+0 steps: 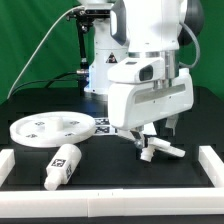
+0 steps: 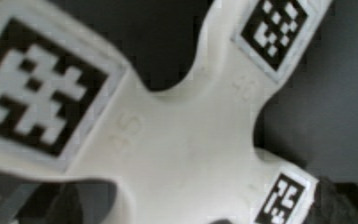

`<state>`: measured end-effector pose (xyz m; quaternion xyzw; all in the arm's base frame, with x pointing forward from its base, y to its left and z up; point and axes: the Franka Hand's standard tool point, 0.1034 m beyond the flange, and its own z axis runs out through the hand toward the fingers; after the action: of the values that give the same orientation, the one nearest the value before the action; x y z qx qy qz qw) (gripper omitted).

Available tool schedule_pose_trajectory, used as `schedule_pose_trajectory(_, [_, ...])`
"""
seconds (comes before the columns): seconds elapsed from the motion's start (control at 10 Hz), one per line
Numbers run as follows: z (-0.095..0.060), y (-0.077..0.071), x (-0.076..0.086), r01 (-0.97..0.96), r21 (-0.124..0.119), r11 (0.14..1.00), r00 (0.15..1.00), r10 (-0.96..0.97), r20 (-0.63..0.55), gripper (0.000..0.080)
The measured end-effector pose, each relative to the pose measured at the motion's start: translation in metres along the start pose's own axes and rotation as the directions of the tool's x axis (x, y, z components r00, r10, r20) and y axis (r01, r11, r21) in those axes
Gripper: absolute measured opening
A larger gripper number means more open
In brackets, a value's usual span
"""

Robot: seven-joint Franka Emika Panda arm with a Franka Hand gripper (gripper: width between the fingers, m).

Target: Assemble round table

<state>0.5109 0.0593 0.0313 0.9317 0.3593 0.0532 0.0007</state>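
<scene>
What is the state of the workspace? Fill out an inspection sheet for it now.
Surface: black tabletop, edged by white border rails.
Job's things: round disc lies flat at the exterior view's left; cylinder leg lies on its side in front of it; cross-shaped foot lies under the hand.
Clutter: nothing seen.
Grippers: hand open, low over the foot; contact cannot be told.
Cables: black cable arcs behind the arm.
Surroundings: green backdrop.

bare black tabletop (image 1: 110, 172) lies open between leg (image 1: 62, 163) and foot piece (image 1: 160, 150), rails (image 1: 212, 168) edging it.
</scene>
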Motion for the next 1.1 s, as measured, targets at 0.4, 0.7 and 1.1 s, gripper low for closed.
schedule_pose_trajectory(0.4, [0.012, 0.009, -0.013, 0.017, 0.005, 1.0, 1.0, -0.017, 0.008, 0.0649])
schedule_pose_trajectory(0.7, [0.011, 0.008, -0.012, 0.018, 0.005, 1.0, 1.0, -0.018, 0.007, 0.0402])
schedule_pose_trajectory(1.1, [0.011, 0.008, -0.013, 0.016, 0.007, 1.0, 1.0, -0.016, 0.01, 0.0403])
